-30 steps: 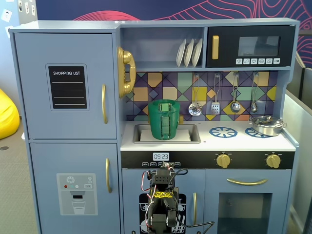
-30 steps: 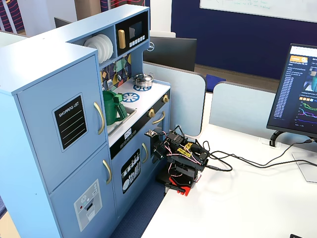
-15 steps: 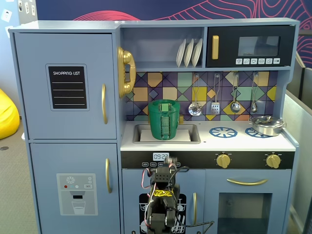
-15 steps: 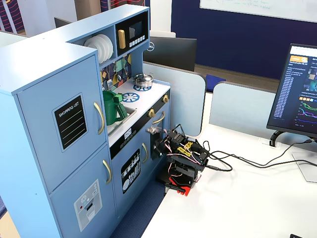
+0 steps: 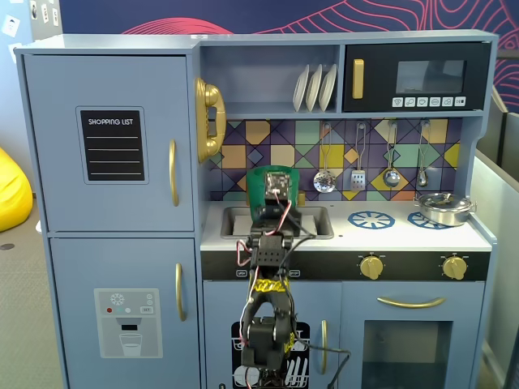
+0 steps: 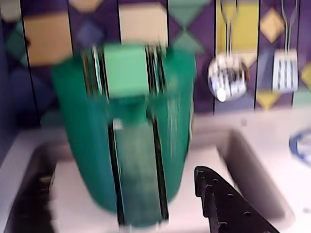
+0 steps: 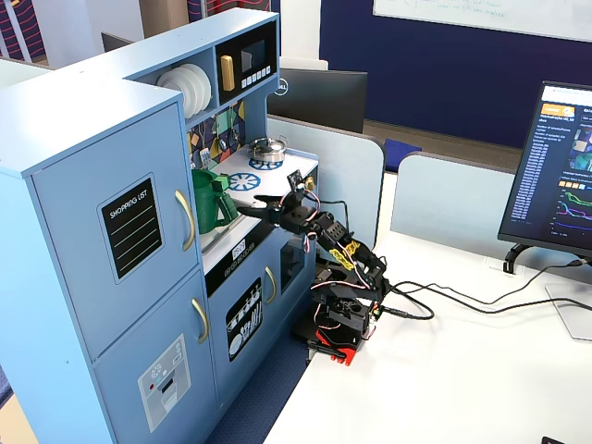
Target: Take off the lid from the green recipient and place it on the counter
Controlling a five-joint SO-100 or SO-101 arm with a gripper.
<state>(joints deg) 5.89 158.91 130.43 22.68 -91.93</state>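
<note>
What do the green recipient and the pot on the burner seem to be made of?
The green recipient looks like matte moulded plastic: even colour, ribbed strap handle, dull sheen. The steel pot looks like polished metal, with bright mirror-like highlights, though it could be chromed plastic.

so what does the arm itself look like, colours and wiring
The arm is black plastic with yellow markings on its joints and loose red, black and white wires looped along it. In the wrist view, one finger is black with a notched edge.

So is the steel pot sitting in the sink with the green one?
No, in a fixed view the steel pot sits on the far right burner ring, well apart from the green recipient in the sink.
</note>
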